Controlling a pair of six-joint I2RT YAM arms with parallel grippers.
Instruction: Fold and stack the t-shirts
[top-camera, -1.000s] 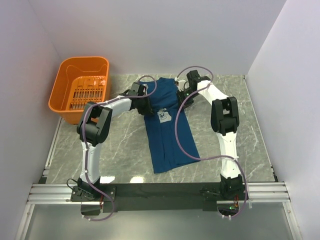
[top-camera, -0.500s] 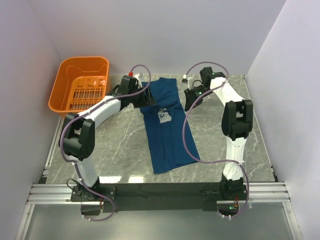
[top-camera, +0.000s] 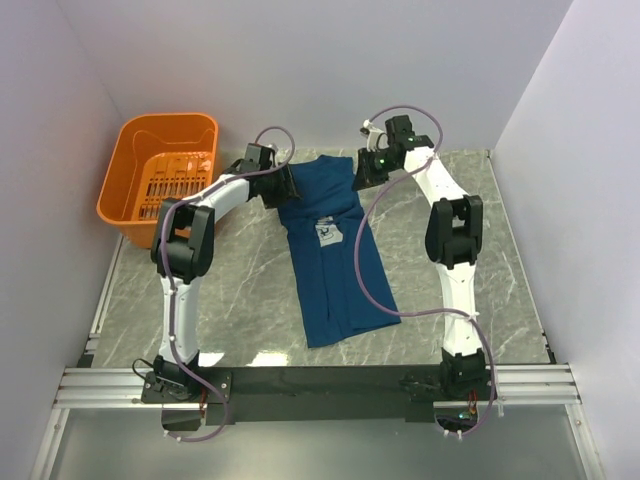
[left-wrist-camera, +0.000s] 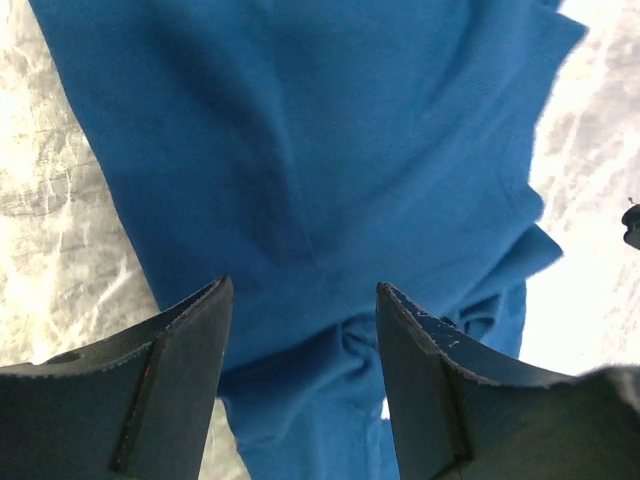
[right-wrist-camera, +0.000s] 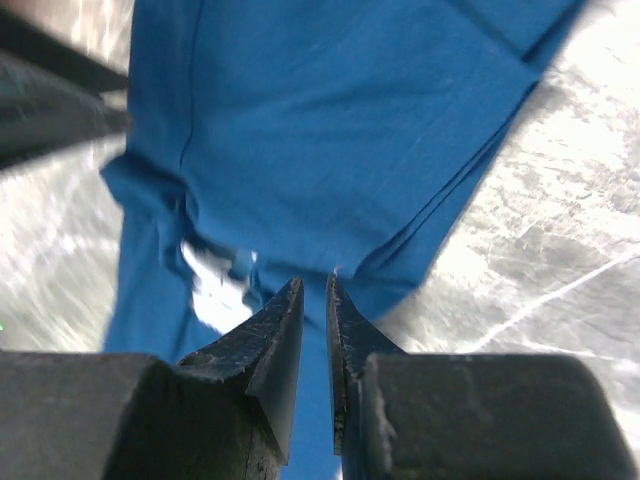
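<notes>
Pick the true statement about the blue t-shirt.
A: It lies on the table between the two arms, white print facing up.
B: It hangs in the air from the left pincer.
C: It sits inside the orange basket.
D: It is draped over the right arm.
A: the t-shirt lies on the table with its print showing, apart from the orange basket.
</notes>
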